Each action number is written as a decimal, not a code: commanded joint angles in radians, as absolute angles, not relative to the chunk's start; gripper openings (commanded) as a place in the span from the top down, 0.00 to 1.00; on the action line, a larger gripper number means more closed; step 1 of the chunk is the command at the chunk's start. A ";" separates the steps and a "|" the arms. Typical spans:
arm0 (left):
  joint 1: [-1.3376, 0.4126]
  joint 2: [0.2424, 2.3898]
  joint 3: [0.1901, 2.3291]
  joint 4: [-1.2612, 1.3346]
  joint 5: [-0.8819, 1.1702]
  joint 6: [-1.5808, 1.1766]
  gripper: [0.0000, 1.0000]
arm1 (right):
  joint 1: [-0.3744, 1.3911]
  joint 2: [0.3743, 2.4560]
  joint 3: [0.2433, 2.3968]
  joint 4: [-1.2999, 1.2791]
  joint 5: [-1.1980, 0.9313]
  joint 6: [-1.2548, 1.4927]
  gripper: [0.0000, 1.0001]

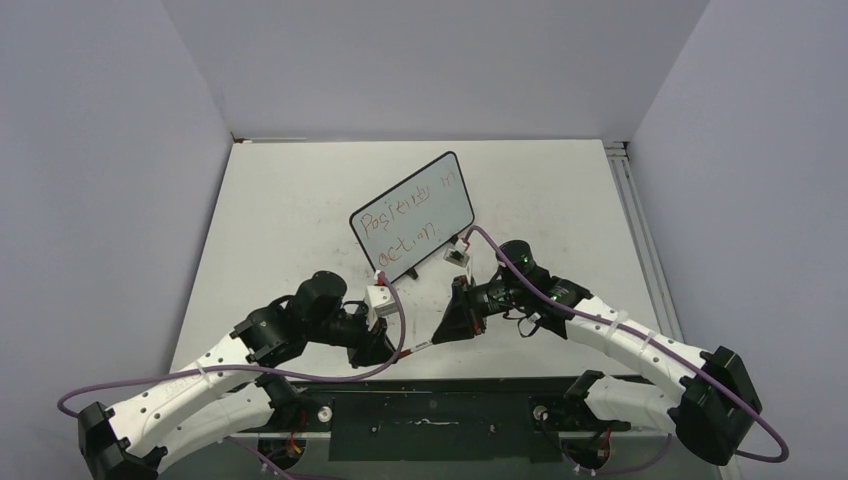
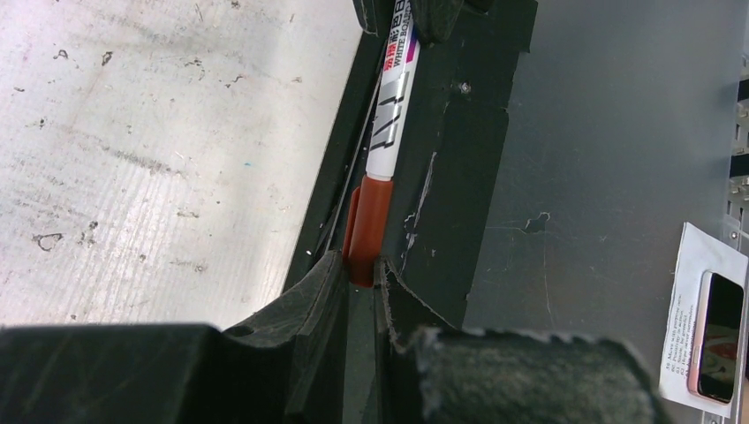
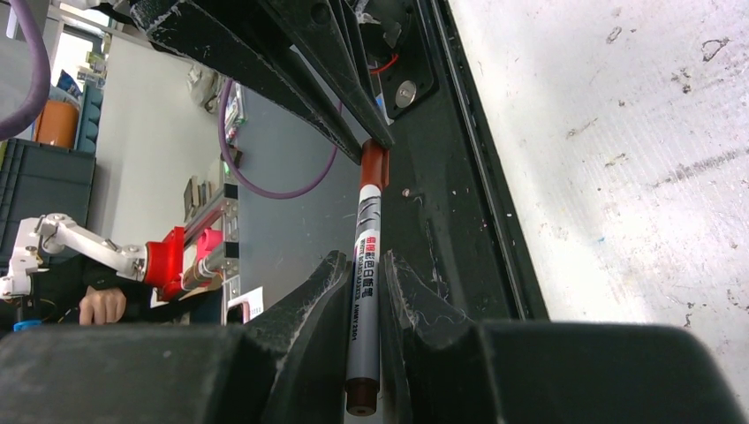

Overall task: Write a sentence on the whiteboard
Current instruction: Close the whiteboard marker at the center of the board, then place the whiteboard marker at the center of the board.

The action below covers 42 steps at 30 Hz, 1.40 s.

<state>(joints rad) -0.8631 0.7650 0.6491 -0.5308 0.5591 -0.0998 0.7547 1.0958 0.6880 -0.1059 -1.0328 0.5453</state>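
Observation:
The whiteboard (image 1: 412, 215) stands tilted at mid-table, and the sentence (image 1: 400, 222) runs across it in two slanted reddish lines. Near the table's front edge both grippers hold one white marker (image 1: 420, 347) between them. My left gripper (image 2: 360, 265) is shut on the marker's red cap (image 2: 366, 225), which sits on the end of the barrel (image 2: 389, 97). My right gripper (image 3: 364, 274) is shut on the grey-white barrel (image 3: 366, 247), with the dark rear end poking out behind the fingers. The red cap (image 3: 374, 166) shows ahead, pinched by the left fingers (image 3: 336, 97).
A black strip (image 2: 459, 177) runs along the table's front edge under the marker. Purple cables (image 1: 400, 330) loop off both wrists. A metal rail (image 1: 630, 200) lines the right side. Off the table lies a phone on a paper card (image 2: 720, 331).

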 commanded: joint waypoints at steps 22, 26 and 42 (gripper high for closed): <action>-0.856 0.774 0.700 -0.171 0.520 -0.163 0.85 | 0.860 1.116 0.703 -0.010 -0.989 0.562 0.95; -0.830 0.768 0.711 -0.216 0.454 -0.168 0.49 | 0.831 1.078 0.734 -0.142 -0.800 0.536 0.95; -0.358 0.678 0.718 -0.298 0.338 -0.283 0.15 | 0.669 0.924 0.537 -0.289 0.034 0.600 0.94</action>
<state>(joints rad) -0.4885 0.7292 0.6891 -0.3187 0.3614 -0.2276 0.6697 0.9680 0.6075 -0.3267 -0.1963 0.5667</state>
